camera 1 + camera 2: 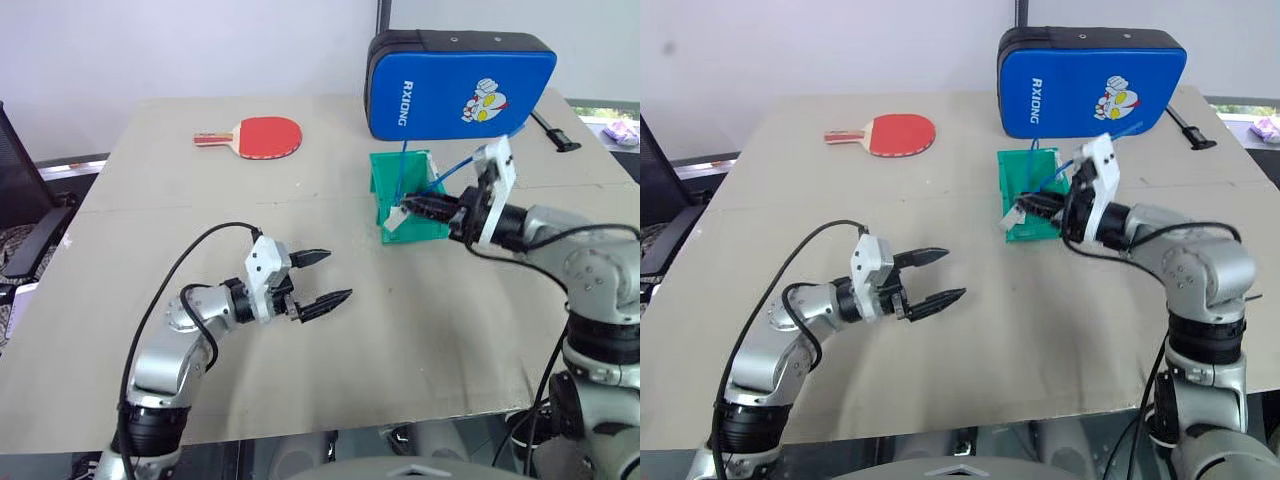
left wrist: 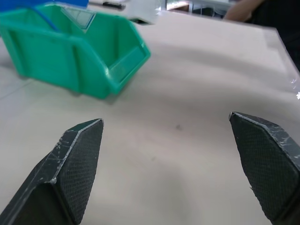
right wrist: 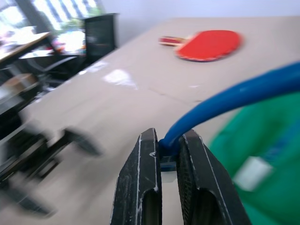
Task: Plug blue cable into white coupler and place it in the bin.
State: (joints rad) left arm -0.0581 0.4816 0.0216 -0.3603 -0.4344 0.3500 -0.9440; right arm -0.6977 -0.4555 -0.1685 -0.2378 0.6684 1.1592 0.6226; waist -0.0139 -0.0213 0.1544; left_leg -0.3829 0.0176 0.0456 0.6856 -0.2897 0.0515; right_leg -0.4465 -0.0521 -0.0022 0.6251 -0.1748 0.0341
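- The left end effector [image 1: 328,278] hovers over the near-left part of the worktop [image 1: 420,330], a flat beige-grey board, with its two black fingers spread wide and nothing between them.
- In the left wrist view those textured black fingertips [image 2: 77,157] stand far apart over bare board.
- The right end effector [image 1: 1035,207] is at the near, open front of the small green plastic bin [image 1: 405,195], its fingers pinched together on the thin bright-blue cable [image 3: 234,101].
- In the right wrist view the cable's end sits clamped between the two fingers, and the cord arcs away from them above the green bin.
- From the head views the blue cable [image 1: 455,168] rises out of the bin in a loop, with a straight stretch standing up against the bin's back wall.
- A small white block that seems to be the coupler [image 1: 396,222] shows at the tip of the right end effector, against the bin's front edge; whether the plug is seated in it I cannot tell.
- The bin stands right of the worktop's middle, towards the far edge.
- Just behind the bin, at the far right, a big blue padded case [image 1: 455,85] with white lettering and a cartoon print stands on its edge.
- A red table-tennis paddle [image 1: 258,136] with a wooden handle lies flat near the far edge, left of the case and well apart from the bin.
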